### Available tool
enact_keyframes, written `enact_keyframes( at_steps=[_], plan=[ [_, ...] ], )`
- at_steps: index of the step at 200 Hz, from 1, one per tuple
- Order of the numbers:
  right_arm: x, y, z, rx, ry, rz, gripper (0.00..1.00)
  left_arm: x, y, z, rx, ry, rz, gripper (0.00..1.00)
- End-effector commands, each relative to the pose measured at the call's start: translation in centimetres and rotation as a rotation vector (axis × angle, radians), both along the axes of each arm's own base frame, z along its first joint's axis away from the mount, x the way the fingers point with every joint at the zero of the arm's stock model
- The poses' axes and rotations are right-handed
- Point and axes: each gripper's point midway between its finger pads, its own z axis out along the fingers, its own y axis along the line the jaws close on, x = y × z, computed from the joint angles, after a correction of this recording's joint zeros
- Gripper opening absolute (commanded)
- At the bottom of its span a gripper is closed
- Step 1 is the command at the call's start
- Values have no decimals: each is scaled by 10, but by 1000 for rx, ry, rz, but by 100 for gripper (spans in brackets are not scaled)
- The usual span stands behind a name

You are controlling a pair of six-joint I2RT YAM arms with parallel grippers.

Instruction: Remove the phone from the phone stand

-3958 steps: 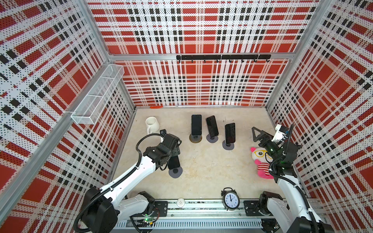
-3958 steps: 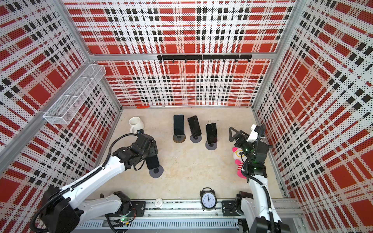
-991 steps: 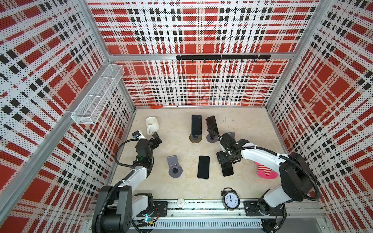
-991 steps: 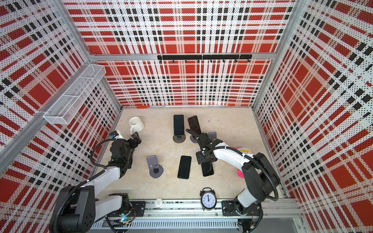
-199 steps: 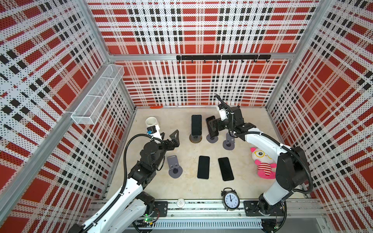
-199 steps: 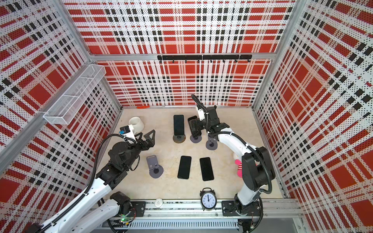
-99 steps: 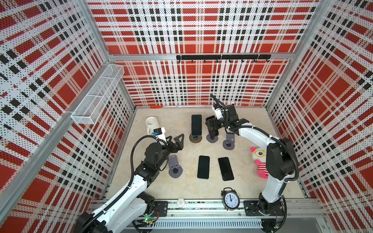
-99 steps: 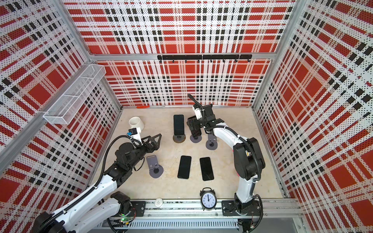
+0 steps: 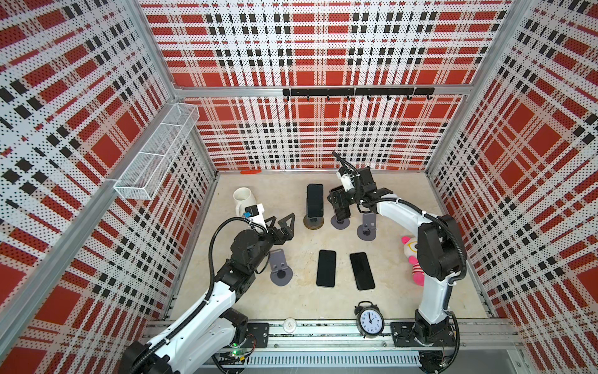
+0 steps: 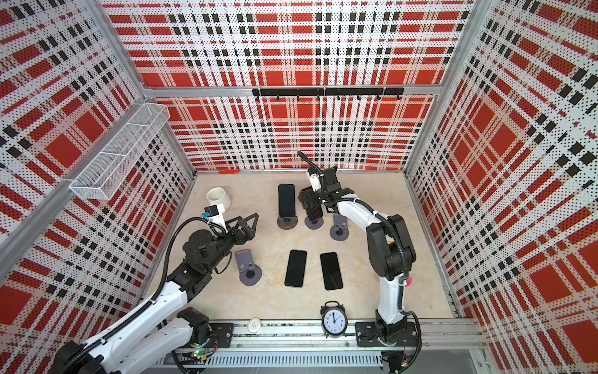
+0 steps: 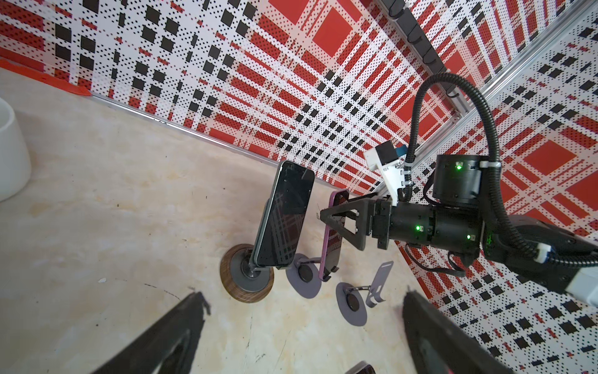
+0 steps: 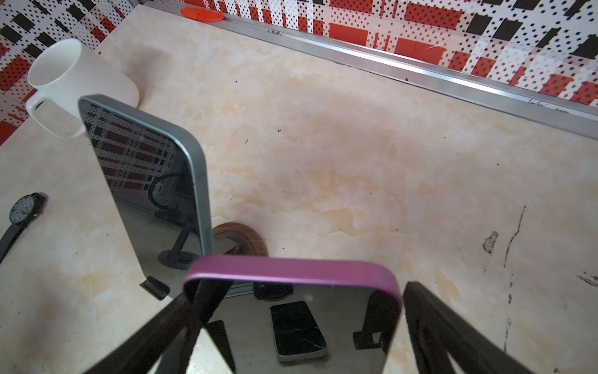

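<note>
Here, the right gripper (image 12: pixel 301 291) is straddling the purple-edged phone (image 11: pixel 333 239), jaws apart, while it is resting on its grey stand (image 11: pixel 304 278). An off-centre squeeze is risking dragging that stand along. The left gripper (image 9: pixel 281 223) is hovering, jaws spread.

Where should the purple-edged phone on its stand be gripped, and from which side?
Grip its two long side edges near the top, coming from above: the purple-edged phone leans upright on its grey stand, sides free. The open right gripper straddles them.
</note>
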Motion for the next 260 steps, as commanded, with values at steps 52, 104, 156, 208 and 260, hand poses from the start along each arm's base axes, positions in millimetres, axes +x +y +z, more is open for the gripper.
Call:
enact_keyframes(
  at_steps=[52,104,156,208,260],
  plan=[
    [16,2,-9,-41,-4,16,100,2,-6,-10,-11,18,-21,98],
    [17,4,-7,-31,-17,20,95,3,-6,-18,-9,43,-19,98],
    [15,3,-13,-31,-6,15,88,2,2,-13,-2,31,21,98],
    [12,1,-12,-34,-8,11,84,-3,14,-6,-37,-1,73,98],
    [12,0,-12,-57,-14,-4,82,-5,21,-7,-44,-2,100,98]
  ],
)
